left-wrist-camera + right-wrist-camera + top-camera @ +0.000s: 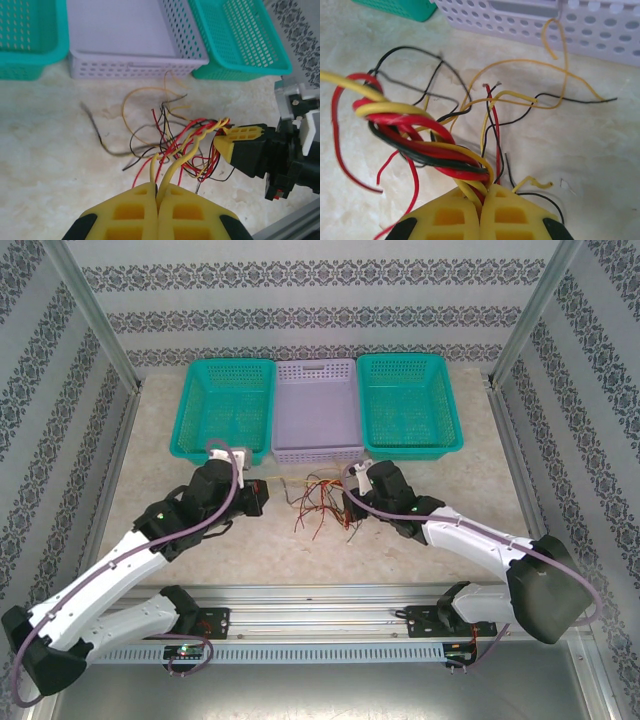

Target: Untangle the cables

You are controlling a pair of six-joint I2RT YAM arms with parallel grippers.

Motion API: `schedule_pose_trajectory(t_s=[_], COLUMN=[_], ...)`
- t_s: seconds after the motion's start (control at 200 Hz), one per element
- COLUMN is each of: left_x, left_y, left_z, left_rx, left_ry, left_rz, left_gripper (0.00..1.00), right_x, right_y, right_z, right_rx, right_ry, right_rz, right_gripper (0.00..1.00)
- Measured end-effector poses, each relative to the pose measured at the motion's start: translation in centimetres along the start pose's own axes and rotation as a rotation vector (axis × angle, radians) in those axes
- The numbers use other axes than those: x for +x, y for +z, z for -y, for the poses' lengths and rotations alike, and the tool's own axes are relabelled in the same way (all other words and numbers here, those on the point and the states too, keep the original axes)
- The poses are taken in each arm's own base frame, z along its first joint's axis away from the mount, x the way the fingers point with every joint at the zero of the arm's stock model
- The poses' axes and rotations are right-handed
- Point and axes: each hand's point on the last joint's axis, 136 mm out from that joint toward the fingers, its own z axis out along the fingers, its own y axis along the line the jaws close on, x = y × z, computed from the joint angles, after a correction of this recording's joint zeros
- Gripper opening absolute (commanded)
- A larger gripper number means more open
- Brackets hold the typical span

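- The counter (pixel 200 550), pale and stone-patterned, is carrying everything. Three empty baskets are sitting in a row along its far edge: a left teal basket (pixel 228 361), a lavender basket (pixel 316 452) in the middle, and a right teal basket (pixel 410 448).
- My left arm (pixel 110 570) and my right arm (pixel 480 540) are reaching in from the near edge. They are meeting in front of the lavender basket, with the tangle between them.
- The cables (pixel 320 502) are lying in a loose knot on the counter just in front of the lavender basket. They are thin red, yellow and black wires, and none is in any basket.
- My left tool (pixel 159 192) is clamped shut on two yellow strands (pixel 172 167). These are rising from between its yellow fingers (pixel 135 210) and running toward the knot.
- My right tool (pixel 482 195) is pinched shut on the end of a twisted braid (pixel 420 135) of red, yellow and black wire.
- I am judging that both grips are made and the pulling-apart step is at hand; no wire is looking free of the knot yet.
- I am expecting the next move to call for drawing the two tools slowly apart. I should be watching whether the yellow strands are sliding out of the braid or cinching it tighter.
- A dark strand (pixel 97 132) is trailing off to the left, and a yellow loop (pixel 560 55) is curling against the lavender basket's wall. Either could be snagging as I pull.
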Motion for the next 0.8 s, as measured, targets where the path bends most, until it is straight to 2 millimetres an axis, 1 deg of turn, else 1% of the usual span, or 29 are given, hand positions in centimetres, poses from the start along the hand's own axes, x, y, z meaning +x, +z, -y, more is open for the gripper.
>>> schedule_pose_trajectory(t_s=[0.15, 0.24, 0.475, 0.61, 0.699, 0.804], left_x=[-2.1, -3.3, -5.5, -7.0, -7.5, -8.4], left_y=[-2.2, -3.3, -5.4, -6.5, -7.2, -8.0], left_z=[0.1, 0.1, -0.3, -0.6, -0.6, -0.7], left_rx=[-0.024, -0.046, -0.109, -0.146, -0.165, -0.189], left_ry=[0.033, 0.064, 0.145, 0.188, 0.22, 0.253], left_rz=[0.06, 0.089, 0.15, 0.195, 0.208, 0.234], left_gripper=[0.0, 0.0, 0.0, 0.0, 0.0, 0.0], right_x=[-1.5, -2.1, -2.5, -2.6, -2.7, -2.8], right_y=[-0.3, -0.4, -0.5, -0.7, -0.7, -0.8], right_z=[0.1, 0.6, 2.0, 3.3, 3.4, 4.0], right_rx=[-0.013, -0.011, 0.002, 0.029, 0.023, 0.034], right_ry=[0.007, 0.02, 0.056, 0.091, 0.099, 0.119], right_rz=[0.03, 0.041, 0.048, 0.048, 0.052, 0.054], right_gripper=[0.0, 0.0, 0.0, 0.0, 0.0, 0.0])
